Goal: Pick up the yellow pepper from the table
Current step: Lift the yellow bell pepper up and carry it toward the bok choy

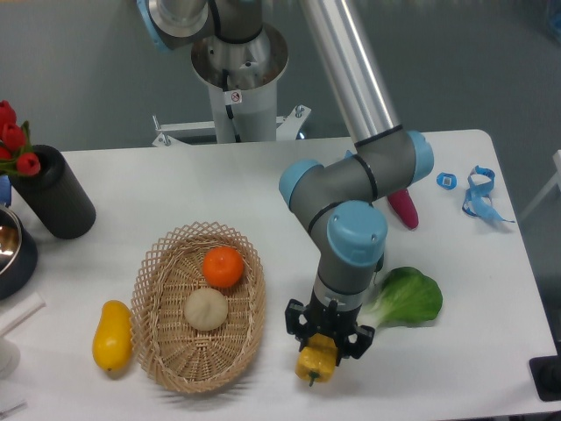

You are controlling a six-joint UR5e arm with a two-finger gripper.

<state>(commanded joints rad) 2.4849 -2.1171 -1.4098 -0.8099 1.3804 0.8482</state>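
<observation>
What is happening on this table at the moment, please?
A single robot arm is working at the near edge of the white table. Its tool points down and is shut on the yellow pepper, gripping it from above. Whether the pepper is already off the surface cannot be told. Close by lie a leafy green vegetable and a wicker basket that holds an orange and a pale round item.

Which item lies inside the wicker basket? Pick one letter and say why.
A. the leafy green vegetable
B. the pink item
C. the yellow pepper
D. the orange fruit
D: the orange fruit sits within the wicker basket beside a pale round item, while the yellow pepper is at the gripper on the table.
</observation>
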